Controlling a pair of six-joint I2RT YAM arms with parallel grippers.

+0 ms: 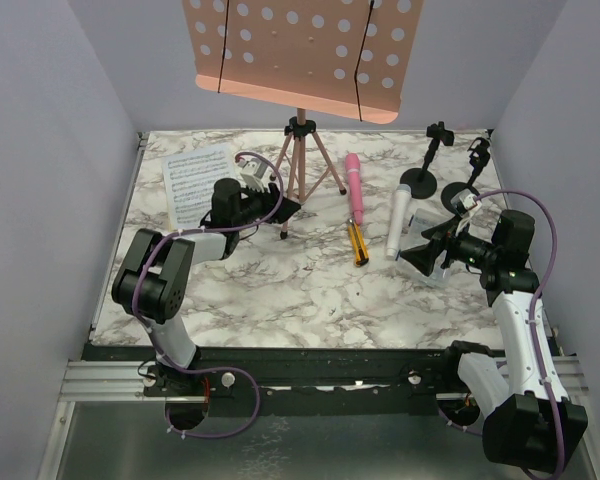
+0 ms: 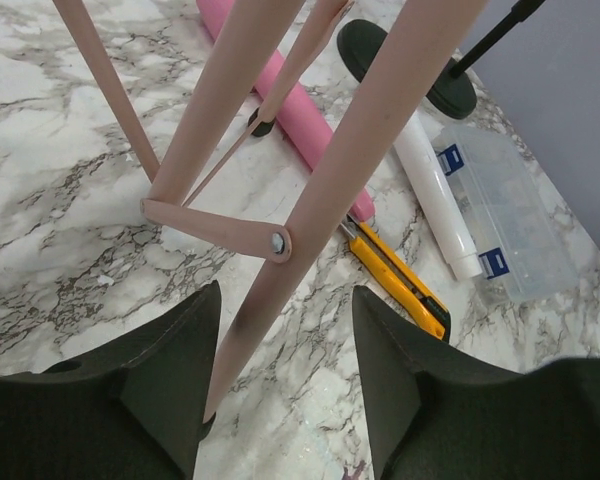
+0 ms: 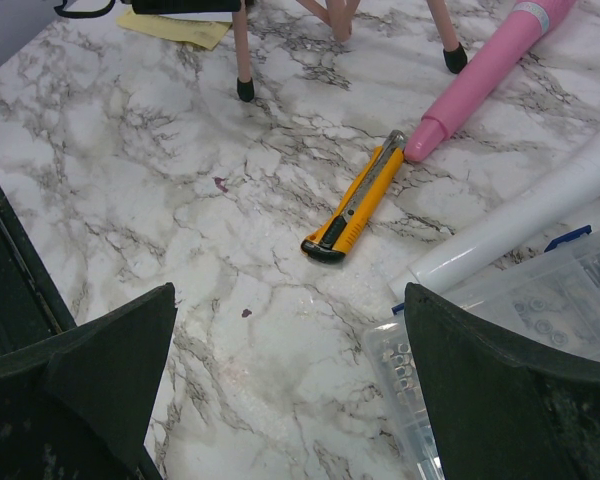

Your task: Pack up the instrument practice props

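The pink perforated music rack [image 1: 295, 50] stands on its pink tripod [image 1: 300, 165] at the back. My left gripper [image 1: 280, 210] is open, and its jaws straddle the tripod's front leg [image 2: 310, 220] close to the left finger [image 2: 170, 380]. A white sheet-music page [image 1: 195, 180] lies at the back left, and a yellow page [image 3: 175, 28] shows under the left arm. The pink microphone [image 1: 354, 185] and the white microphone [image 1: 398, 220] lie in the middle. Two black mic mounts [image 1: 420, 170] [image 1: 470, 185] stand at the back right. My right gripper [image 1: 420, 250] is open and empty, well above the table.
A yellow-and-black cutter [image 1: 358, 243] lies between the microphones' near ends, also in the right wrist view [image 3: 355, 205]. A clear plastic box [image 3: 520, 330] sits beside my right gripper's right finger, touching the white microphone [image 3: 520, 225]. Walls enclose the marble table [image 1: 280, 300].
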